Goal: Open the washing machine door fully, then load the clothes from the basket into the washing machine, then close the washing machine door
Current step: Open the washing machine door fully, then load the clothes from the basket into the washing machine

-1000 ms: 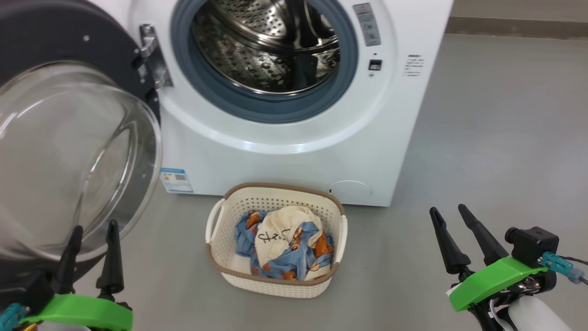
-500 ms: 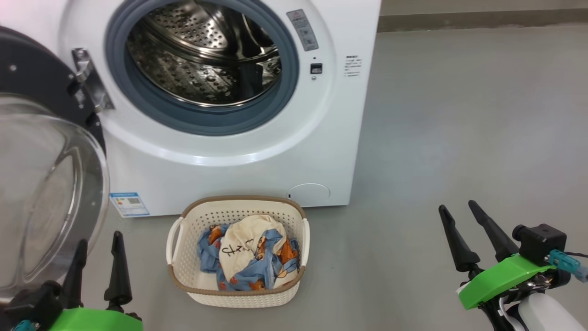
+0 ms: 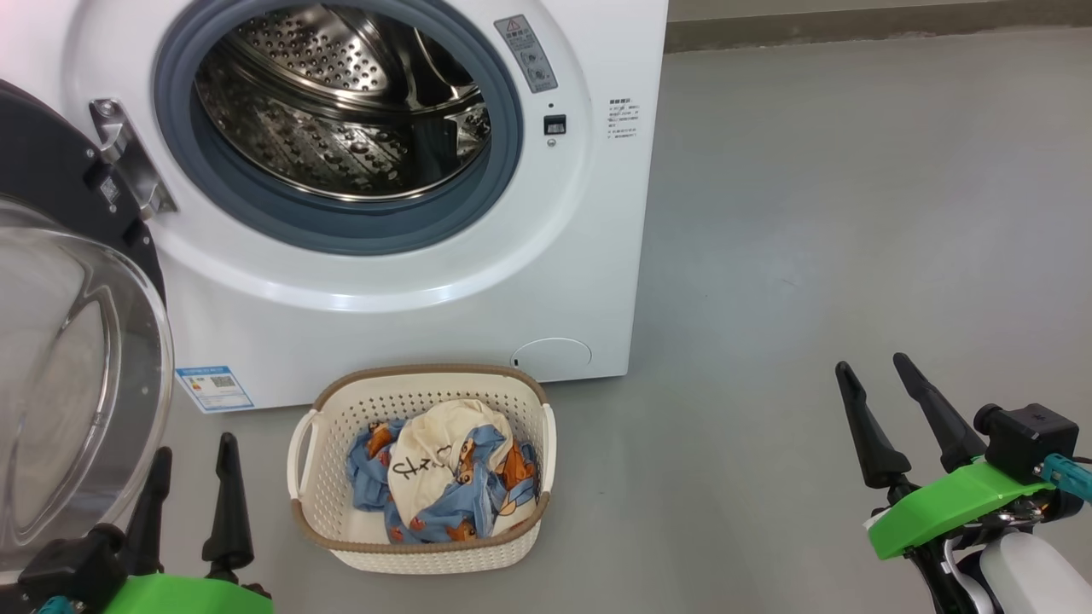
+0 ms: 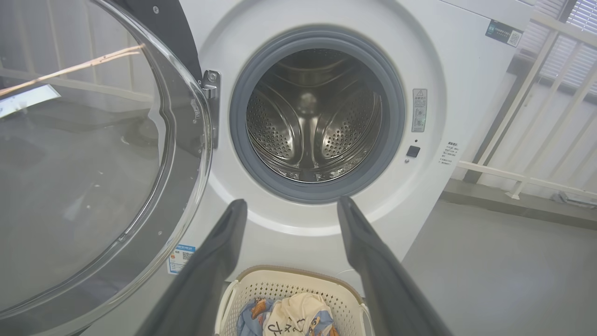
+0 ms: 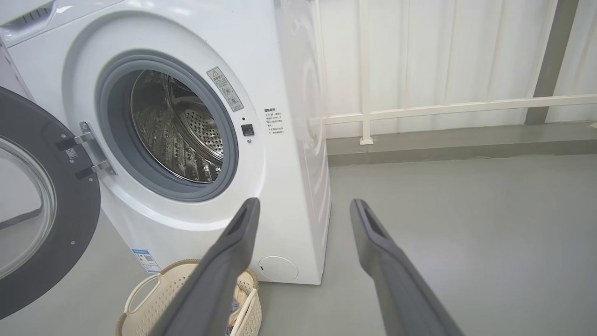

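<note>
The washing machine door (image 3: 68, 367) stands swung open at far left, its glass just beside the left claw (image 3: 194, 446), which is spread wide and empty. Right of that claw, the basket (image 3: 426, 376) of clothes (image 3: 444, 482) sits on the floor (image 3: 810, 213) before the washing machine (image 3: 409, 315) (its blue label (image 3: 213, 388) is too small to read). Well apart, the right claw (image 3: 872, 365) gapes, empty.

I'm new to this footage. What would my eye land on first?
The washer with its steel drum gaping open, upper left in the head view. Its glass door stands wide open at the left edge, and a basket of clothes sits on the floor before the washer.
</note>
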`<state>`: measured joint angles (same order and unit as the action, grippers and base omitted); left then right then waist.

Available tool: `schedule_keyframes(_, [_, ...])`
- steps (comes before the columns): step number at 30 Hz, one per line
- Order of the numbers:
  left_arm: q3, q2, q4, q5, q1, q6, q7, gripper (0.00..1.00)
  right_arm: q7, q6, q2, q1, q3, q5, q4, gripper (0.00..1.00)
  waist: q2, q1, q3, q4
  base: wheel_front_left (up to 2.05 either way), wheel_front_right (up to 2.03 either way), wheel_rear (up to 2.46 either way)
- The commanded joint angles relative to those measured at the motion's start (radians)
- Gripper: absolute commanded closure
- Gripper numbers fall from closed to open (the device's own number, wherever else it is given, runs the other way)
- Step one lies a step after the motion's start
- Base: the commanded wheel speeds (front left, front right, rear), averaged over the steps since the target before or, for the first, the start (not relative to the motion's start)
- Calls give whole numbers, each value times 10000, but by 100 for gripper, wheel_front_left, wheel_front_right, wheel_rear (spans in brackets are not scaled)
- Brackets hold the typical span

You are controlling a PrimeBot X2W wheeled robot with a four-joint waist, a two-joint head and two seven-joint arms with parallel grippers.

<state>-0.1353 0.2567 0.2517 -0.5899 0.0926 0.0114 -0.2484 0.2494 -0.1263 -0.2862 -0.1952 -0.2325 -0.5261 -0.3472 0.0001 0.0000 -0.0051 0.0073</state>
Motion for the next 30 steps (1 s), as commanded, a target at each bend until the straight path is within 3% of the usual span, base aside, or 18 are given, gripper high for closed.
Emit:
schedule_keyframes(1, [381,195,-139,99,197,-76,-126,0,124,-44,-188,-199,-74,134,277,0,-1,0,6,8,0,0,0])
schedule_keyframes(14, [323,142,-99,159,206,-315,-131,0,124,-44,-178,-207,-54,178,352,0,-1,0,18,129,0,0,0])
schedule_keyframes(30, [270,200,-34,305,177,-256,-132,0,124,-44,-222,-254,-199,110,302,0,-1,0,-14,162,0,0,0])
